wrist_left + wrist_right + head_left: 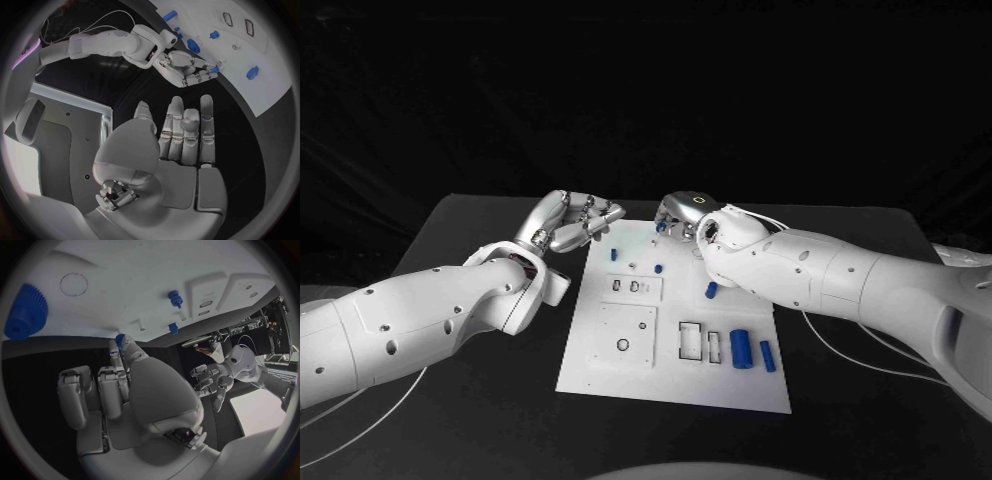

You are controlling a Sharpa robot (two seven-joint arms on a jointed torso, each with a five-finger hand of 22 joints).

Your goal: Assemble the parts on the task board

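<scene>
Your left hand (574, 222) hovers off the far left corner of the task board (675, 385), over the black worktop (459, 225). In the left wrist view its fingers (190, 132) are partly curled with nothing between them and the thumb, so that hand is released.

Your right hand (687, 215) sits at the board's far edge, just across from the left fingers. In the right wrist view most of its fingers (106, 390) are curled in toward the palm, while one reaches forward with a small blue part (119, 341) at its tip, right at the board's edge. Whether that part is pinched or merely touched, you cannot tell from these views.

Nearer you than the right fingers, a blue peg (711, 290) lies on the board beside the right forearm. Two blue cylinders (741, 349) lie side by side toward the board's near right corner, next to two rectangular slots (691, 341). Just off the right fingertips, a blue gear (28, 310) rests on the white surface.
</scene>
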